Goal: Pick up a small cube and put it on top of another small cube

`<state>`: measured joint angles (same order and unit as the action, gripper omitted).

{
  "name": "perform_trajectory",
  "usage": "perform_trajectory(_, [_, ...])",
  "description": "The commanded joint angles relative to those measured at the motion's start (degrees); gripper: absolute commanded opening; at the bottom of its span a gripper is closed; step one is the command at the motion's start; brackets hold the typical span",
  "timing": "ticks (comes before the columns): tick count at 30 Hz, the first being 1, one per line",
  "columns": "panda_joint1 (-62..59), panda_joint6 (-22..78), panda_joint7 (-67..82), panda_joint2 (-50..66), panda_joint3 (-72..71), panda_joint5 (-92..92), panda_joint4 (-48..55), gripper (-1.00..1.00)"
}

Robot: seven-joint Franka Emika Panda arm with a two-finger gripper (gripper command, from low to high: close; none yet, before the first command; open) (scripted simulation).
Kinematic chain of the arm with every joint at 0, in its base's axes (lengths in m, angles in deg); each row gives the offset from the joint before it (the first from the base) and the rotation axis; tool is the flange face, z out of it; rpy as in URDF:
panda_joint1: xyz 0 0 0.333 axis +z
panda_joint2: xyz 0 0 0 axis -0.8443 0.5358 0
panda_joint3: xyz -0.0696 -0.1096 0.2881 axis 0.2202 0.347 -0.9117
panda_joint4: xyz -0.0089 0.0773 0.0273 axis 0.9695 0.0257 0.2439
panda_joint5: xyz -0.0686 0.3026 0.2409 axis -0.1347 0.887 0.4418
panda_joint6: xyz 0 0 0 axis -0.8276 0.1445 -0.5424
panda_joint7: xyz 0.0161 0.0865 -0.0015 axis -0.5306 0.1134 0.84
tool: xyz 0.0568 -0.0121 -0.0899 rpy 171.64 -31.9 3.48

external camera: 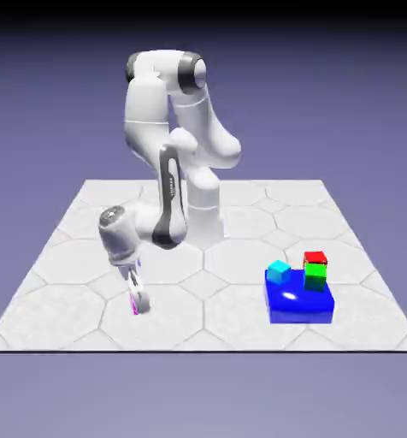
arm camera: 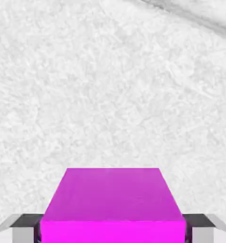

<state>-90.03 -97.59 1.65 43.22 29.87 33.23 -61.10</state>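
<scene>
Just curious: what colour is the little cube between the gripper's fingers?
Bright magenta cube; clearest in the hand view.

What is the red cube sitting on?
The red cube sits behind a green cube, on a big blue block beside a cyan cube. The green cube's top face is uncovered, so it can be seen.

The exterior view looks from above and in front of the table (external camera: 241, 257), facing the arm's base, far enough to take in the whole tabletop and the blue block (external camera: 299, 304). The hand view sits on the gripper (arm camera: 113, 232), looking down along it, very close to the magenta cube (arm camera: 113, 204). Both views share that cube (external camera: 137, 308) and the tabletop around it.
</scene>
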Motion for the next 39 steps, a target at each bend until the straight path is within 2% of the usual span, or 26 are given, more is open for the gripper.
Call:
perform_trajectory(1, [0.0, 1.9, -0.2, -2.1, 0.2, -0.2, -0.2, -1.0])
perform_trajectory(4, [1.2, 7.0, 0.6, -7.2, 0.4, -1.2, -0.3, -1.0])
perform_trajectory(32, [59.3, 29.7, 64.3, -15.0, -6.7, -20.7, 14.2, -1.0])
perform_trajectory(34, [59.5, 29.7, 64.5, -15.0, -6.7, -20.8, 14.2, -1.0])
perform_trajectory(38, [59.7, 19.9, 62.0, -8.4, -5.4, -24.2, 10.7, -1.0])
perform_trajectory(39, [59.7, 19.9, 62.0, -8.4, -5.4, -24.2, 10.7, 1.0])
